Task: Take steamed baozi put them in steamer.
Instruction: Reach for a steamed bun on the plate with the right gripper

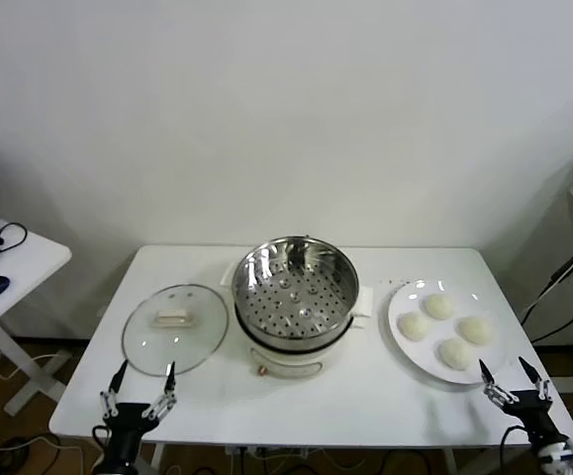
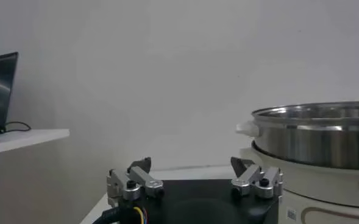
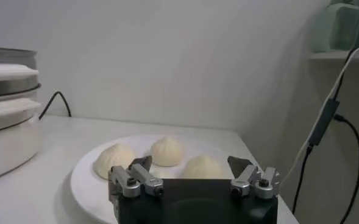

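Four baozi (image 1: pixel 445 330) were seen on a plate (image 1: pixel 398 309) to the right of the steamer (image 1: pixel 295 287), which stood empty at mid-worktop (image 1: pixel 365 391); a lid (image 1: pixel 174 329) lay to its left. The right gripper (image 1: pixel 515 384) was held spread just in front of the plate, the left gripper (image 1: pixel 140 388) spread in front of the lid. The buns were judged soft, light and easily dented, best pinched gently across the sides.

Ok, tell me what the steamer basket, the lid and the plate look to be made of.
Steamer: polished metal, likely stainless steel, mirror-bright walls and a perforated floor.
Lid: clear glass, the table showing through, with a pale knob and a thin metal rim.
Plate: glossy white, probably ceramic, possibly melamine.
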Robot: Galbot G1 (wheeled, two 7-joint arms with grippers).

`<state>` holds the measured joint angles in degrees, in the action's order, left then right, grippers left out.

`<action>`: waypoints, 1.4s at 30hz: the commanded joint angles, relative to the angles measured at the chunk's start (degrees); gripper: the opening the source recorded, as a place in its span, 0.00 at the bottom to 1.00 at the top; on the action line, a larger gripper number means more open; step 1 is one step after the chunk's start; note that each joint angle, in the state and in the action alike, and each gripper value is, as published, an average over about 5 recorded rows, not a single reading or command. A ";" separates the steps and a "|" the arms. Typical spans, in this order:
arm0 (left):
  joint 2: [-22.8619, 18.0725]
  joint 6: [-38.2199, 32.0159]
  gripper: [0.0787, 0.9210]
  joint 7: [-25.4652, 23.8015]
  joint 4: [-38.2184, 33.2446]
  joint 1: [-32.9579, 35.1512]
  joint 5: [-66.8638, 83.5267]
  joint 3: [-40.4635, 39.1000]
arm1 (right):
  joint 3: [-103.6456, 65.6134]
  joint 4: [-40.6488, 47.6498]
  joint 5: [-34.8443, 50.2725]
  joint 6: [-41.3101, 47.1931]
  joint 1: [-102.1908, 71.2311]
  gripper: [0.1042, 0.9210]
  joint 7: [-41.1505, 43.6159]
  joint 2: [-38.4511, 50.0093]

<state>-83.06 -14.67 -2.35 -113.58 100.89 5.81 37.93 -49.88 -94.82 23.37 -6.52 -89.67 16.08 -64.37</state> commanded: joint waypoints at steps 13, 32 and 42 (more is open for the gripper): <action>0.57 0.98 0.88 1.11 0.06 -1.39 -3.49 -1.44 | 22.65 13.77 -12.79 10.33 32.77 0.88 24.33 39.20; 0.84 0.94 0.88 -1.32 0.52 -4.71 1.17 -1.27 | 86.09 49.22 -37.75 -2.04 96.33 0.88 56.22 24.00; 1.32 2.08 0.88 -1.07 1.16 -5.34 0.48 -0.64 | 84.20 64.93 -45.77 -4.41 97.64 0.88 58.00 9.81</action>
<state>-81.95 -13.03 -3.08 -112.64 96.09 5.62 37.12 27.23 -45.19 -13.70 -8.57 -1.25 67.42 -44.33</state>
